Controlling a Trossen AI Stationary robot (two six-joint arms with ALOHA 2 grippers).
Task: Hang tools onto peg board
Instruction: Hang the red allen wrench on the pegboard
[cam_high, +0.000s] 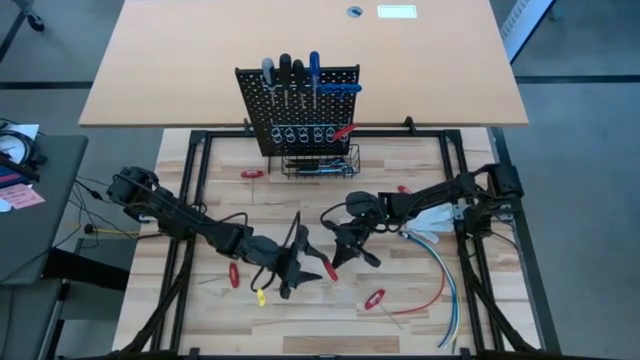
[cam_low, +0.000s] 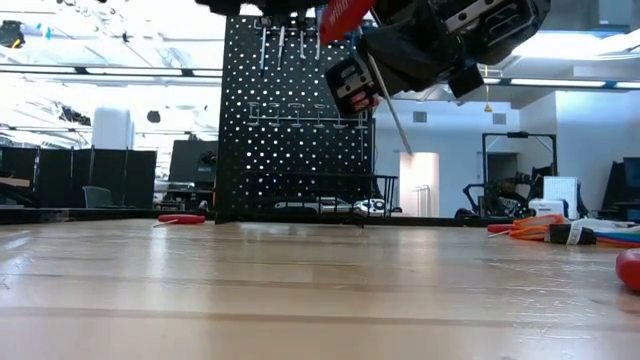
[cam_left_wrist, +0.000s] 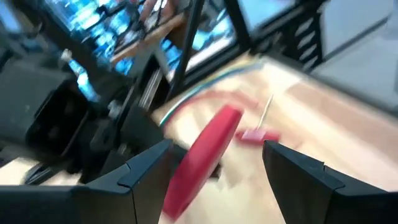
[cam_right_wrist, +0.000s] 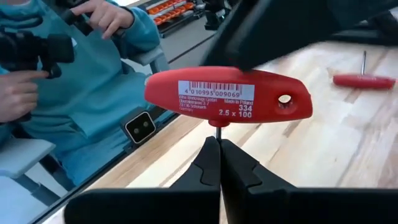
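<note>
The right gripper (cam_right_wrist: 219, 163) pinches the thin shaft of a red T-handle key (cam_right_wrist: 229, 94), handle crosswise just past its fingertips, lifted off the wooden table (cam_right_wrist: 323, 143). The left gripper (cam_left_wrist: 214, 165) gapes wide around that handle — untouching. Beyond sits a person (cam_right_wrist: 74, 81).

Overhead and table-level views — both on the peg board (cam_high: 297, 110) — wrist cameras close-in.

red t-handle hex key (cam_right_wrist: 227, 94) aloft; peg board (cam_high: 298, 110) upright, seemingly part-filled.
</note>
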